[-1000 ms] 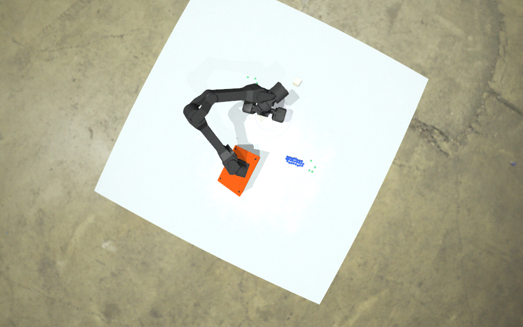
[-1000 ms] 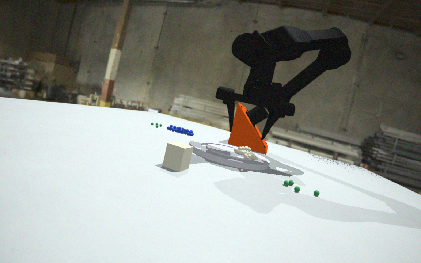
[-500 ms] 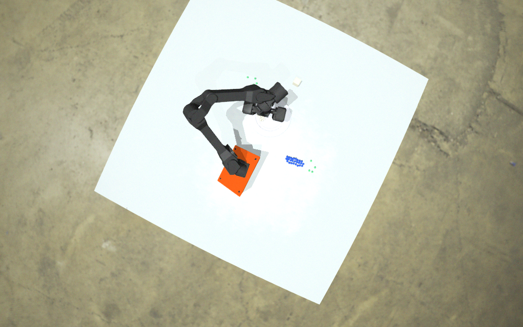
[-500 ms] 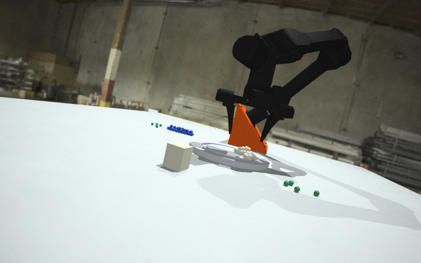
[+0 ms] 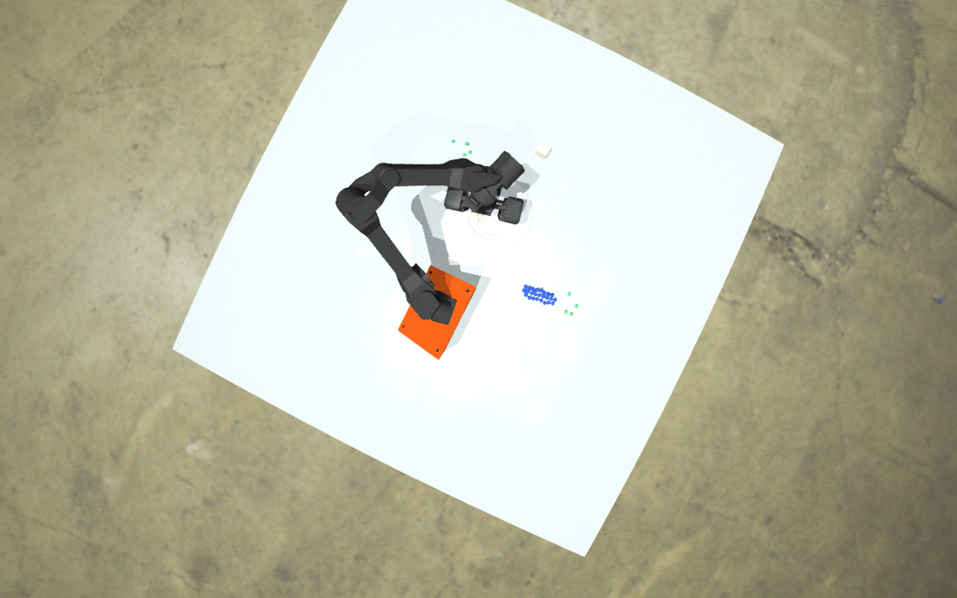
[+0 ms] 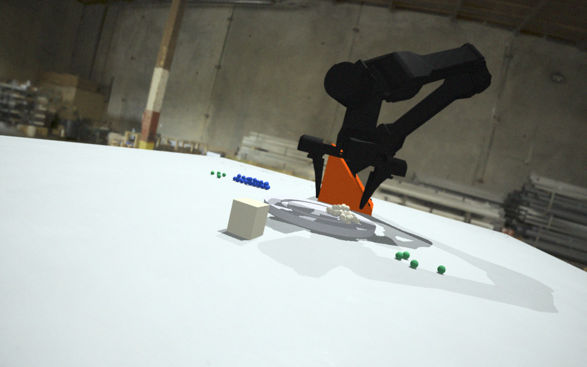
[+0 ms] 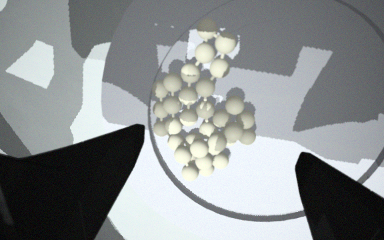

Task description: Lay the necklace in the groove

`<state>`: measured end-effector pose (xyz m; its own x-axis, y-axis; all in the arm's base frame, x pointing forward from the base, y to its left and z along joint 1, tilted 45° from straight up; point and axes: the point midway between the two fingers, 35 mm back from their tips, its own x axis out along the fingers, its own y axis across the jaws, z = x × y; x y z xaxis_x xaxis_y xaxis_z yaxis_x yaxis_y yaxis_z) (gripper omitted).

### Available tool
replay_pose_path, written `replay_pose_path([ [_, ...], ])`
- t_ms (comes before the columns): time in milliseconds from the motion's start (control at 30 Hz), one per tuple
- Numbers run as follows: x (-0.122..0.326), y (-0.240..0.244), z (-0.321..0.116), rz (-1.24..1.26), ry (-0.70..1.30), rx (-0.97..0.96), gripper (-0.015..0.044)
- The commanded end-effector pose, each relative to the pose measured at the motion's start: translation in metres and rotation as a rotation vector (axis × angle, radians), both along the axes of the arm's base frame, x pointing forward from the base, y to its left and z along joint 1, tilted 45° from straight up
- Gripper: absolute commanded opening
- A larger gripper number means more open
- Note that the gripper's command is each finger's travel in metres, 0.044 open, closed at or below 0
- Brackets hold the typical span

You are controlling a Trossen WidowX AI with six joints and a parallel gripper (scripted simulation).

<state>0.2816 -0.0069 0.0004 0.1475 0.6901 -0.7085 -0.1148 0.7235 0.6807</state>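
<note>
The pearl bead necklace (image 6: 348,217) (image 7: 199,149) lies in a bunched heap on the round bead board (image 5: 519,235) (image 6: 314,225) (image 7: 265,181). In the wrist view the heap is inside the thin dark ring of the groove, at the ring's left side, with its leftmost beads close to the ring. A narrow loop of beads reaches toward the top of that view. My gripper (image 6: 339,203) (image 7: 221,146) is open and empty above the board. In the wrist view its fingertips stand on either side of the heap's lower part, the left one nearer. The arm hides much of the necklace in the top view.
A cream block (image 5: 542,149) (image 6: 246,218) stands beside the board. A heap of blue beads (image 5: 539,295) (image 6: 250,182) lies farther off, near some green beads (image 5: 576,306) (image 6: 218,173). Other green beads (image 5: 453,140) (image 6: 441,269) lie across the board. The arm's base is orange (image 5: 422,332).
</note>
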Motion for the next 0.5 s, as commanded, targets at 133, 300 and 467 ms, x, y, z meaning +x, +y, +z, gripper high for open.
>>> replay_pose_path([
  [133, -0.0001, 0.0094, -0.0080, 0.000, 0.004, 0.008, 0.0380],
  [300, 0.0002, 0.0070, -0.0063, 0.003, 0.002, 0.002, 0.0301],
  [467, 0.0002, 0.0070, -0.0063, 0.003, 0.002, 0.002, 0.0170],
])
